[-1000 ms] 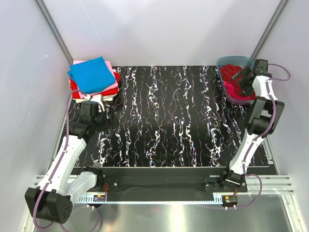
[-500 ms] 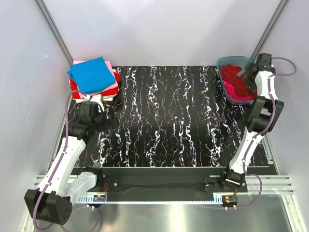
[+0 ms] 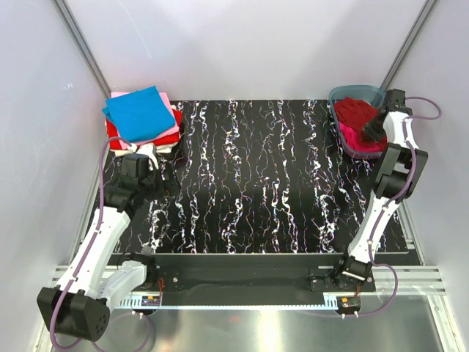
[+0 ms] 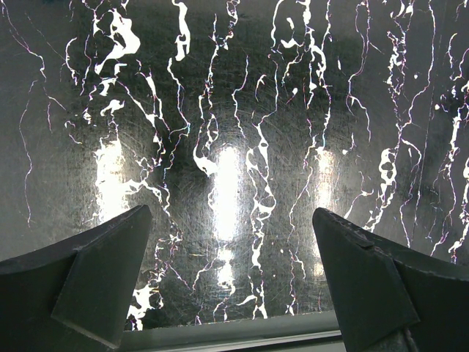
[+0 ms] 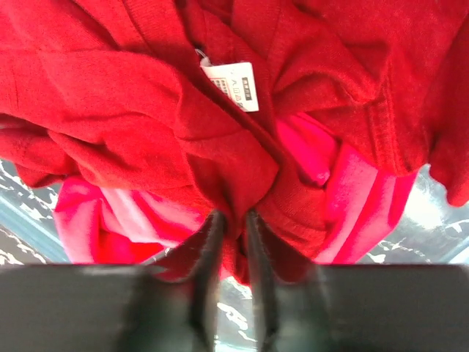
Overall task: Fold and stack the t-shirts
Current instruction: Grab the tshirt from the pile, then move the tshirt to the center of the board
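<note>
Right pincer (image 5: 231, 235): narrow. Its two fingers nip a fold of the dark red t-shirt between them. The fingers look blurry.
Dark red t-shirt (image 5: 146, 95): all crumpled, right in front of the right pincer and caught in its grip. It lies on top of the hot pink t-shirt.
White tag (image 5: 233, 84): on the dark red t-shirt, a little way past the tips of the right pincer.
Hot pink t-shirt (image 5: 352, 198): under the dark red one. It peeks out on both sides of the right pincer.
Tub (image 3: 344, 94): see-through, blue-grey. It sits all around the right pincer, which reaches down into it. Both crumpled shirts are inside.
Left pincer (image 4: 231, 286): wide open, with nothing between its fingers. It points down at the bare tabletop.
Tabletop (image 4: 234, 110): black and shiny with white squiggly lines, right under the left pincer.
Pile of folded t-shirts (image 3: 146, 132): just past the left pincer on its far side, and well apart from the right pincer. I cannot tell if the left pincer touches it.
Bright blue t-shirt (image 3: 135, 110): on top of the pile.
Pale pink t-shirt (image 3: 171, 126): under the blue one, with its edge sticking out.
Red t-shirt (image 3: 113, 137): lower in the pile.
White t-shirt (image 3: 156, 149): at the bottom edge of the pile, the part nearest the left pincer.
</note>
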`<state>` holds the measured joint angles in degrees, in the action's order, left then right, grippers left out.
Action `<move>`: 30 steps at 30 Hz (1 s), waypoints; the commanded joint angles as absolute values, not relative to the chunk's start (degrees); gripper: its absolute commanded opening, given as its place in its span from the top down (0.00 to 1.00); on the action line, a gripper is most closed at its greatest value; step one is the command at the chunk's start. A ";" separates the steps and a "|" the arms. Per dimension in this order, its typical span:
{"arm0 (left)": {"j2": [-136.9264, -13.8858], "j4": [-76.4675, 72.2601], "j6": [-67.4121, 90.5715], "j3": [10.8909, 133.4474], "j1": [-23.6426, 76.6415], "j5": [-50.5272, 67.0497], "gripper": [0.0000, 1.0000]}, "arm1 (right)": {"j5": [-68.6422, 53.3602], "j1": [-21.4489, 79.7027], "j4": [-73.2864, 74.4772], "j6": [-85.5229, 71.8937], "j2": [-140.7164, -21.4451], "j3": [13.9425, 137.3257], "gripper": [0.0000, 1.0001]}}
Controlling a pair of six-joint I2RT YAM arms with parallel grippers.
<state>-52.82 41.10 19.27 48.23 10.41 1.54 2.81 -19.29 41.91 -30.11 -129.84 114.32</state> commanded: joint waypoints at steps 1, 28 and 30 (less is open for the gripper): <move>-51.86 39.73 18.46 49.92 10.63 2.37 0.01 | 1.85 -19.86 42.10 -29.79 -129.46 117.42 0.84; -50.19 40.43 18.90 50.01 10.63 -1.85 0.01 | -5.66 8.17 39.29 -22.50 -76.24 106.08 0.89; -50.19 40.43 18.98 50.01 10.63 -1.93 0.01 | 4.94 8.00 40.60 -24.43 -73.75 98.56 0.62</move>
<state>-51.29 41.17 19.29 48.23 10.41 -0.10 -9.98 7.92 40.95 -23.46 -72.60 109.97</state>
